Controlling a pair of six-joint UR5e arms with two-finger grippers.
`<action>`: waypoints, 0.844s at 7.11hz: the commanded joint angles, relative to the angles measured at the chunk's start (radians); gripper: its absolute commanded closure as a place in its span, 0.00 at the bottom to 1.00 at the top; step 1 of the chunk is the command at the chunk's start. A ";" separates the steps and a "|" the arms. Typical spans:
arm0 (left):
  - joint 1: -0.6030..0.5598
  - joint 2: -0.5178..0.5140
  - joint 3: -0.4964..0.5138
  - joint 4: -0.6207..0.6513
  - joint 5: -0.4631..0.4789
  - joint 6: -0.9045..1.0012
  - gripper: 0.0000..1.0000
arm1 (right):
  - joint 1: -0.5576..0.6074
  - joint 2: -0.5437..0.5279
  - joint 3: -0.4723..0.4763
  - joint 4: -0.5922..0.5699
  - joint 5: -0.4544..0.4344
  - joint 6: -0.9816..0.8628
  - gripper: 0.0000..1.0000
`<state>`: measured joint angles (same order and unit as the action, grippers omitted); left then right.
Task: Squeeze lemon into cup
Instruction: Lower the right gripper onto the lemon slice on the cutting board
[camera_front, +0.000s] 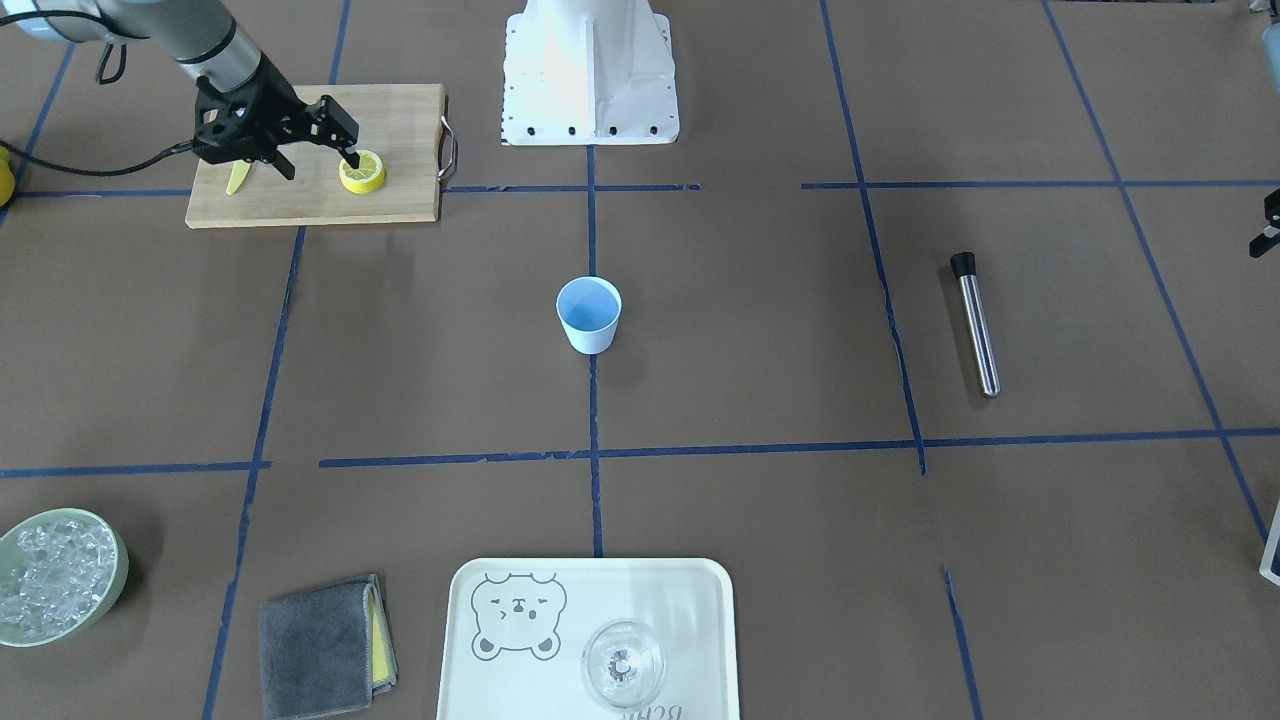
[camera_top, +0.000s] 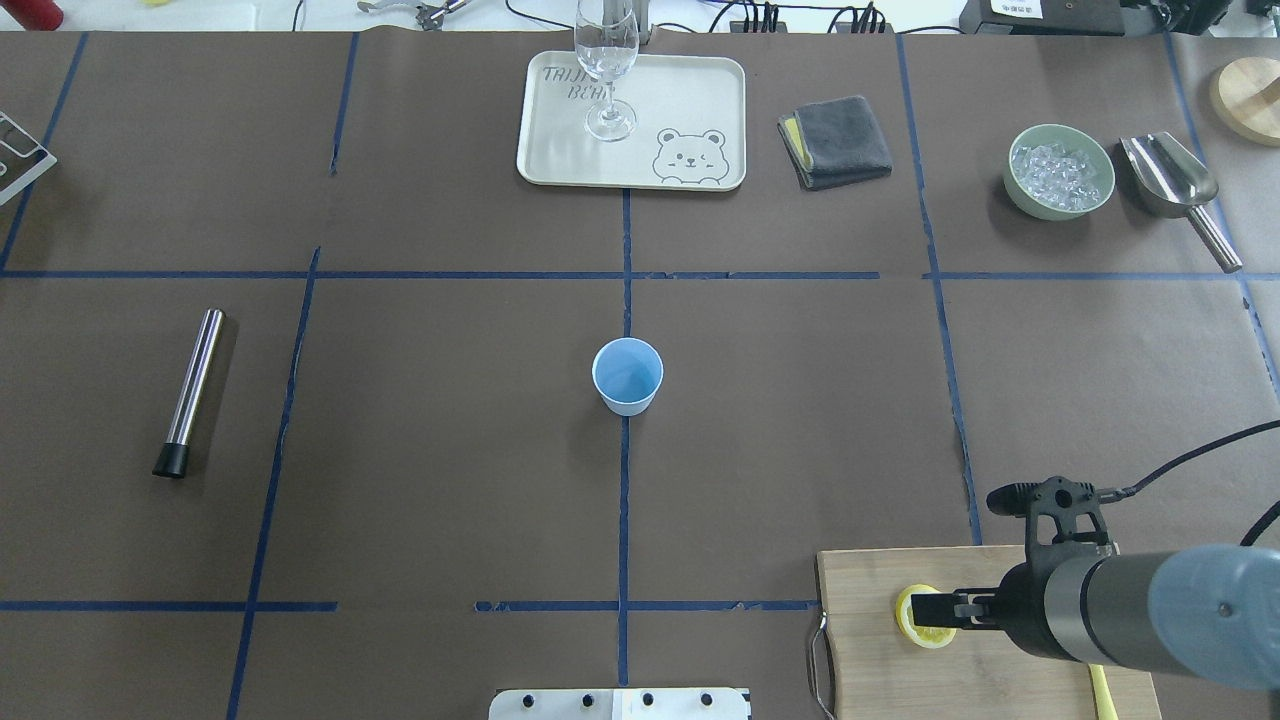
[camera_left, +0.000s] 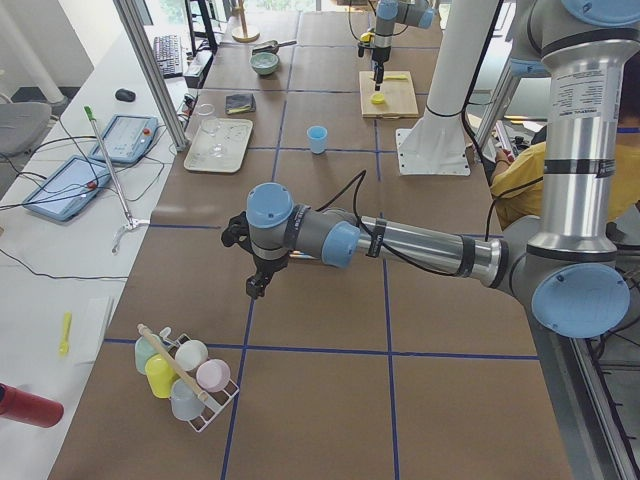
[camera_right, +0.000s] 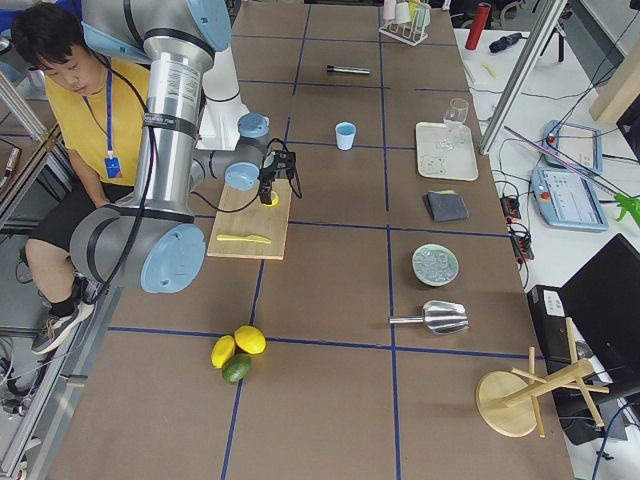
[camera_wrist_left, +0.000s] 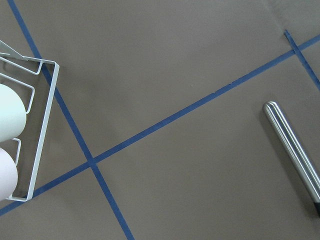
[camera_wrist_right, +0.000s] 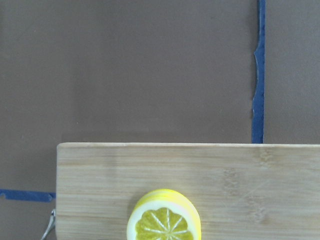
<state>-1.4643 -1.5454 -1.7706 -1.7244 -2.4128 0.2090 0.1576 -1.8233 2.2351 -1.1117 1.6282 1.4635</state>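
A yellow lemon slice (camera_front: 364, 175) lies flat on the wooden cutting board (camera_front: 400, 120), pale segmented face up. It also shows in the overhead view (camera_top: 922, 630) and low in the right wrist view (camera_wrist_right: 164, 222). My right gripper (camera_front: 350, 160) reaches almost straight down and its tips sit at the slice, jaws apparently apart. The light-blue cup (camera_front: 588, 314) stands upright and empty at the table's middle (camera_top: 627, 376), far from both grippers. My left gripper (camera_left: 256, 287) hovers over bare table at the far left end; I cannot tell its state.
A yellow plastic knife (camera_front: 237, 179) lies on the board behind the gripper. A steel muddler (camera_top: 190, 390) lies at the left. A tray (camera_top: 700, 100) with a clear glass, a grey cloth (camera_top: 835, 140), an ice bowl (camera_top: 1058, 170) and a scoop (camera_top: 1170, 180) line the far edge.
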 joint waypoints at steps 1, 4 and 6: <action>0.002 0.001 0.000 -0.004 0.000 -0.003 0.00 | -0.108 0.018 0.017 -0.053 -0.145 0.072 0.00; 0.002 0.001 0.002 -0.004 0.000 -0.003 0.00 | -0.127 0.140 0.006 -0.266 -0.149 0.112 0.00; 0.002 0.001 0.000 -0.003 0.000 -0.003 0.00 | -0.127 0.144 -0.021 -0.267 -0.148 0.110 0.00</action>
<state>-1.4611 -1.5447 -1.7697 -1.7278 -2.4129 0.2055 0.0320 -1.6874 2.2325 -1.3701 1.4803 1.5716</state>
